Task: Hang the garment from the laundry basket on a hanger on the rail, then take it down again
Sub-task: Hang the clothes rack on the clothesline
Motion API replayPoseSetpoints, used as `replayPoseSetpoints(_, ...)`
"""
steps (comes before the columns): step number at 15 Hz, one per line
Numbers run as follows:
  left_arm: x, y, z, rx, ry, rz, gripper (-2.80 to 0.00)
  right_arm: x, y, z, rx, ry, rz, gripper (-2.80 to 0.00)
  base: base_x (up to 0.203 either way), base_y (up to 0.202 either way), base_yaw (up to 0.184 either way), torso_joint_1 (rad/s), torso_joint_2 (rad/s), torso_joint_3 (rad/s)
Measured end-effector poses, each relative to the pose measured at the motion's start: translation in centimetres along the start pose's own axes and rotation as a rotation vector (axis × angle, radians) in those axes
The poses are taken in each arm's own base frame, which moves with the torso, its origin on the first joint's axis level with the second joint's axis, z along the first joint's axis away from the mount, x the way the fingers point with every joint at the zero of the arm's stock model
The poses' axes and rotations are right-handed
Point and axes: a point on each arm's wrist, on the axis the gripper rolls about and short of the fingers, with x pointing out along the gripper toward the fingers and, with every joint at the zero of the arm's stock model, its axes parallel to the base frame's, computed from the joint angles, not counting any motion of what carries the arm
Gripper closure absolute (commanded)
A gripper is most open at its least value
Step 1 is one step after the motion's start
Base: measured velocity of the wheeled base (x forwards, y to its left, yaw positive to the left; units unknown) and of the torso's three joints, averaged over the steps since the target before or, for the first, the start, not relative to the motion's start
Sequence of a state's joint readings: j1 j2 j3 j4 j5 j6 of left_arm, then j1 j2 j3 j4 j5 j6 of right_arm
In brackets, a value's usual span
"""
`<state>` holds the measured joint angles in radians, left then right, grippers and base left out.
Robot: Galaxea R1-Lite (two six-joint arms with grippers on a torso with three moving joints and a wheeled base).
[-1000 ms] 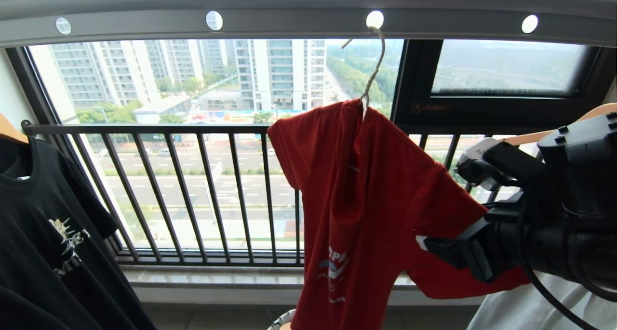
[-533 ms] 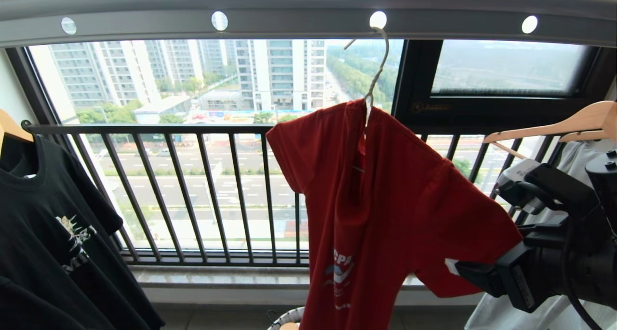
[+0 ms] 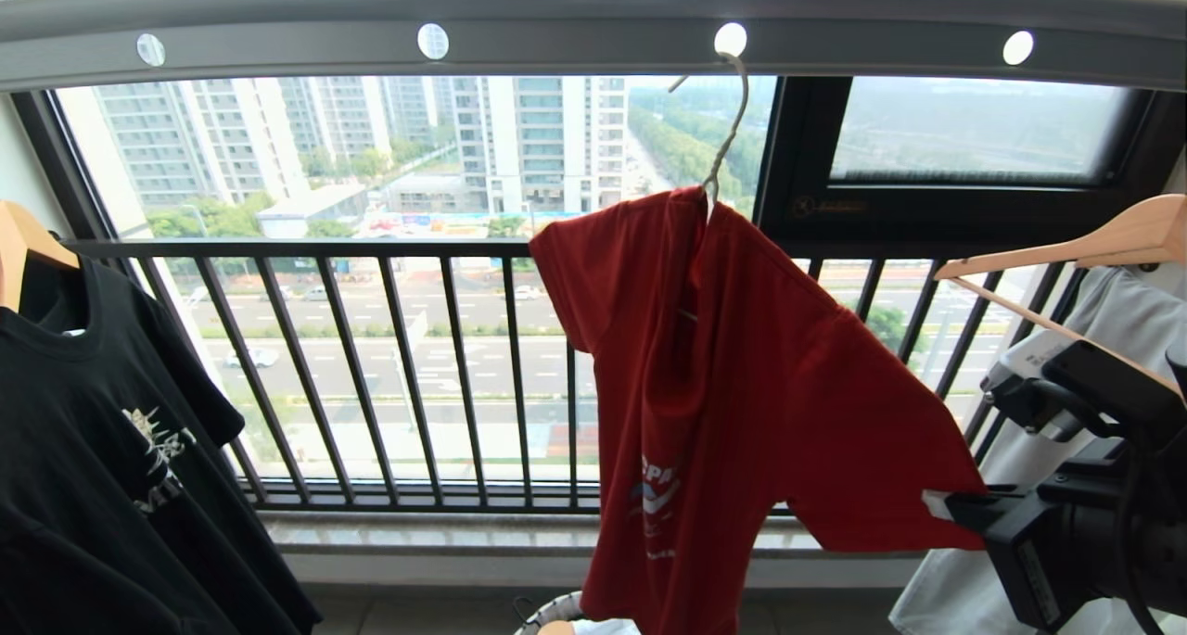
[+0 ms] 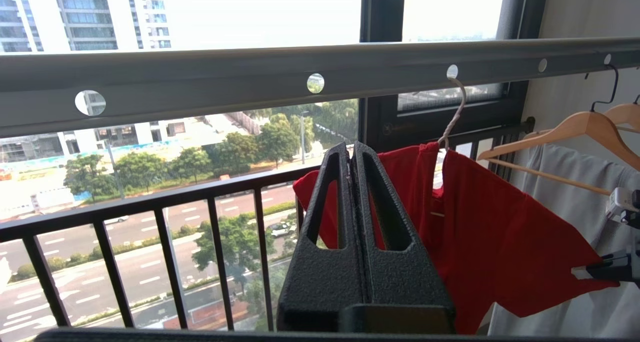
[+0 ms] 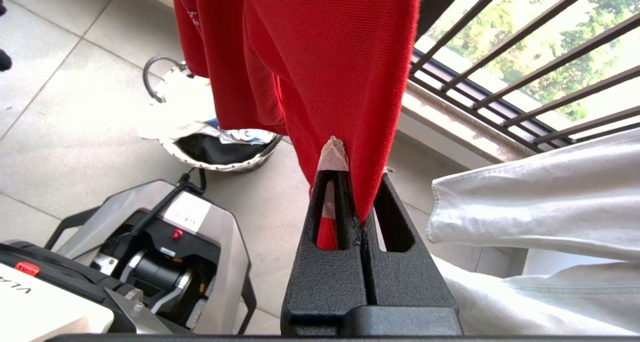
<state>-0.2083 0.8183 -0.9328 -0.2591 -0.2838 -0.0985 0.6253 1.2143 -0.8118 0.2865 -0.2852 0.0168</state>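
Note:
The red garment (image 3: 742, 385) hangs on the cream wire hanger (image 3: 728, 125), whose hook sits in a round hole of the grey rail (image 3: 575, 28). My right gripper (image 3: 937, 505) is low at the right, shut on the hem of the garment's right sleeve (image 5: 350, 132); the cloth is pinched between its fingers (image 5: 357, 177). The sleeve is drawn out sideways toward it. My left gripper (image 4: 350, 150) is held up in front of the rail (image 4: 200, 80), shut and holding nothing, short of the garment (image 4: 500, 232). The laundry basket (image 5: 220, 157) stands on the floor below the garment, its rim (image 3: 556, 612) just showing.
A black T-shirt (image 3: 93, 450) hangs on a wooden hanger at the left. A pair of white trousers (image 3: 1104, 338) on a wooden hanger (image 3: 1113, 236) hangs close behind my right arm. The black window railing (image 3: 371, 246) runs behind everything. My base (image 5: 150, 262) stands on the tiled floor beside the basket.
My right gripper has drawn back to the right and lower, and it has shut on the sleeve hem. The garment has swung slightly on the hanger. The left arm has kept still.

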Motion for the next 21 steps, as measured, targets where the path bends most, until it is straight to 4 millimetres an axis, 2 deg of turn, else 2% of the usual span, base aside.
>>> replayPoseSetpoints(4, 0.0, 0.0, 0.0, 0.0, -0.001, 0.0, 0.0, 0.1, 0.0, -0.6, -0.004, 0.017, 0.0, 0.0, 0.0, 0.0, 0.0, 0.0, 0.0, 0.0)
replayPoseSetpoints(17, -0.1, -0.1, 0.5, 0.003, -0.019, -0.001, 0.0, 1.3, 0.3, -4.9, -0.036, 0.153, -0.003, 0.0, 0.0, 0.0, 0.0, 0.0, 0.0, 0.0)
replayPoseSetpoints(21, -0.2, -0.1, 0.5, 0.005, -0.023, -0.002, 0.0, 1.4, 0.3, -5.2, -0.037, 0.162, -0.003, 0.0, 0.0, 0.0, 0.0, 0.0, 0.0, 0.0)
